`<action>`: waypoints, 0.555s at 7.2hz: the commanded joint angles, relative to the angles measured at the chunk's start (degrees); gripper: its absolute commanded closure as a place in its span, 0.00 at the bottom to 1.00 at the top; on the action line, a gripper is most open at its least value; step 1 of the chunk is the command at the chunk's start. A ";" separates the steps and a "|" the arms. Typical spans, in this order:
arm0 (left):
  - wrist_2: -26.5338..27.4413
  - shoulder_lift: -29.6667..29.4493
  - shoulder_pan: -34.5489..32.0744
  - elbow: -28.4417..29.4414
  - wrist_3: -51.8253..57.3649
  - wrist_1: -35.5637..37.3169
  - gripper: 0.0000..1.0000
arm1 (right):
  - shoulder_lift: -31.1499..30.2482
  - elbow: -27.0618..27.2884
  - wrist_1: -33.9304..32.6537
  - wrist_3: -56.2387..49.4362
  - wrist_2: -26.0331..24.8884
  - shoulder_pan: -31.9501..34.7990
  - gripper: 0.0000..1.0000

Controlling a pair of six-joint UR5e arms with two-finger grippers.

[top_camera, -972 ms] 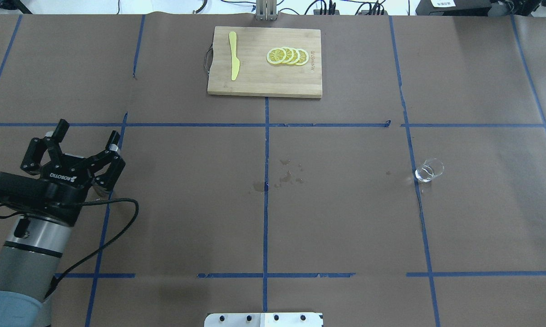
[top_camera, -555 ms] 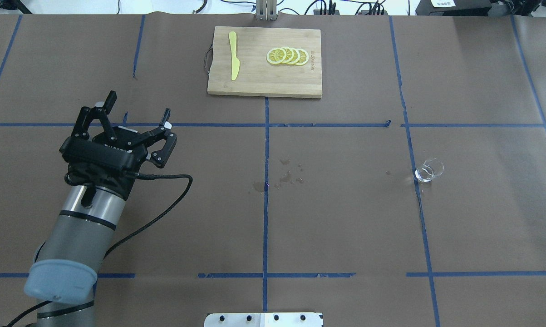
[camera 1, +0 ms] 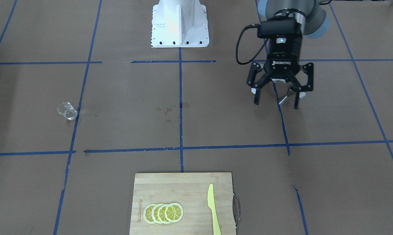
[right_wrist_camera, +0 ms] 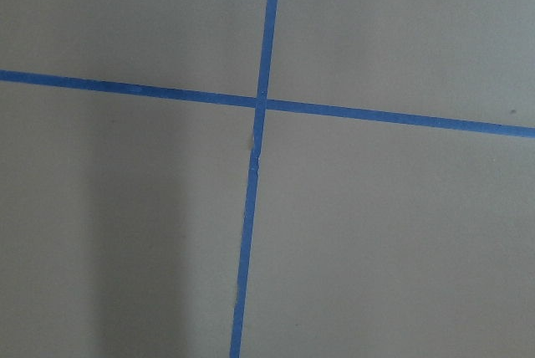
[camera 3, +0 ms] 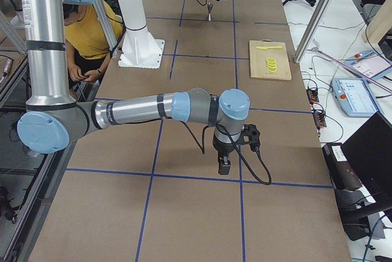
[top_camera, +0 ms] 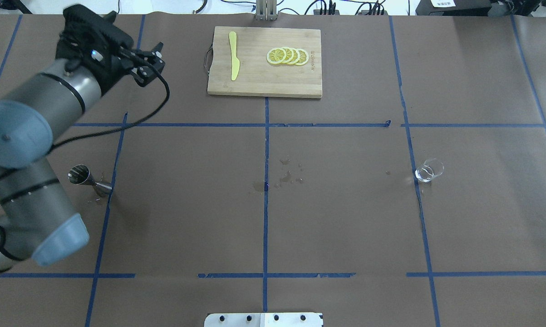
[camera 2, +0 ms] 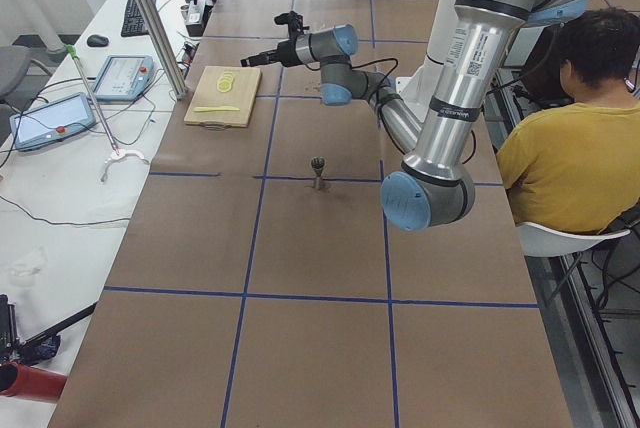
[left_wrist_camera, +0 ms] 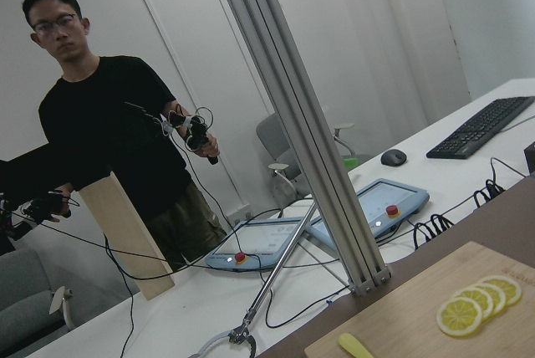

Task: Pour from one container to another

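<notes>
The steel hourglass jigger [top_camera: 89, 180] stands upright on the brown table at the left, also seen in the front view [camera 1: 285, 99] and the left side view [camera 2: 318, 170]. My left gripper [camera 1: 276, 104] hangs high above the table, open and holding nothing. In the overhead view the left gripper [top_camera: 157, 59] lies far beyond the jigger, toward the back left. The small clear glass cup [top_camera: 429, 170] stands alone at the right [camera 1: 67, 111]. My right gripper [camera 3: 223, 164] shows only in the right side view, low over the table, and it is open and holding nothing.
A bamboo cutting board [top_camera: 254, 81] with lemon slices [top_camera: 287, 56] and a yellow knife [top_camera: 233, 61] lies at the back centre. Wet spots [top_camera: 286, 175] mark the table's middle. A seated person in yellow [camera 2: 570, 158] is beside the robot. The right wrist view shows only blue tape lines [right_wrist_camera: 259, 107].
My left arm has risen and swung from the jigger's spot toward the back left, still open. The jigger, hidden under the gripper before, now shows standing on the table.
</notes>
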 commanded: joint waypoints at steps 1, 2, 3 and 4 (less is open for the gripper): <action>-34.86 -0.41 -24.76 4.77 15.88 10.41 0.00 | -0.20 0.00 0.07 0.00 -0.09 0.00 0.00; -41.26 0.12 -31.84 9.51 23.72 15.06 0.00 | -0.29 0.00 -0.02 -0.09 -0.26 0.00 0.00; -46.98 0.21 -38.61 13.64 31.11 22.24 0.00 | -0.37 -0.87 0.07 -0.18 -0.35 0.09 0.00; -55.05 3.86 -45.38 14.21 31.70 27.79 0.00 | -0.29 -2.36 0.07 -0.26 -0.44 0.00 0.00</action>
